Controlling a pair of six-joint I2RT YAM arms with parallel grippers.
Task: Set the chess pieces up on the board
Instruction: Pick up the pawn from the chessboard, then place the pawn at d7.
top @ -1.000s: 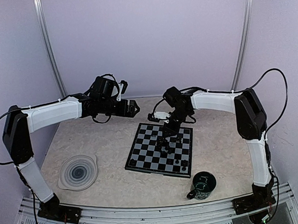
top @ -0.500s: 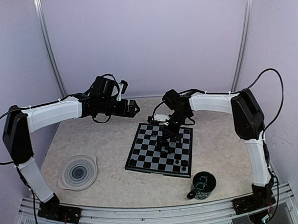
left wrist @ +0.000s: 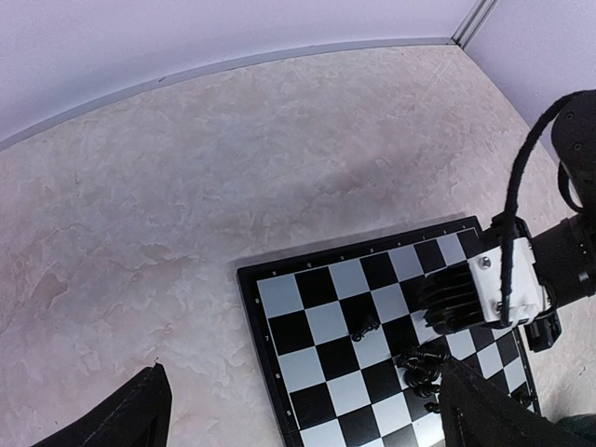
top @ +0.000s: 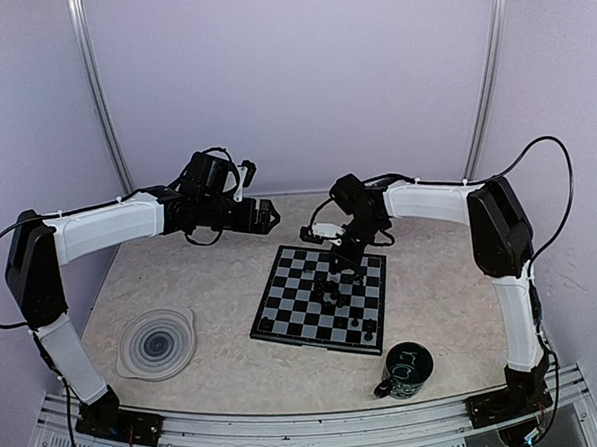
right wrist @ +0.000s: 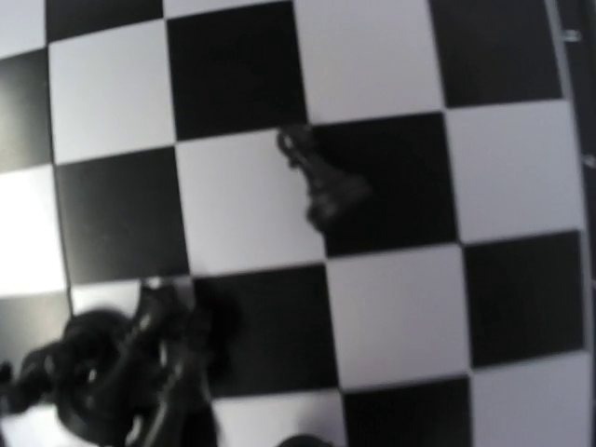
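Note:
The board (top: 301, 305) lies right of the table's middle. Several black chess pieces are on it. A clump of them (top: 334, 293) sits near its centre and shows again as the clump (left wrist: 421, 363) and the clump (right wrist: 98, 386). One piece (left wrist: 366, 326) lies toppled beside the clump, the same toppled piece (right wrist: 322, 186). Two pieces (top: 363, 326) stand at the near right, another piece (top: 274, 323) at the near left. My right gripper (top: 341, 265) hangs low over the far half of the board, shut; I cannot see any piece between its fingers. My left gripper (top: 265, 215) hovers open beyond the board's far left corner.
A dark green mug (top: 404, 370) stands near the front edge, right of the board. A grey spiral-patterned plate (top: 157, 343) lies at the front left. Purple walls close in the back and both sides.
The right gripper's jaws have closed over the board, and its wrist has shifted slightly back and to the right. The left arm has stayed still.

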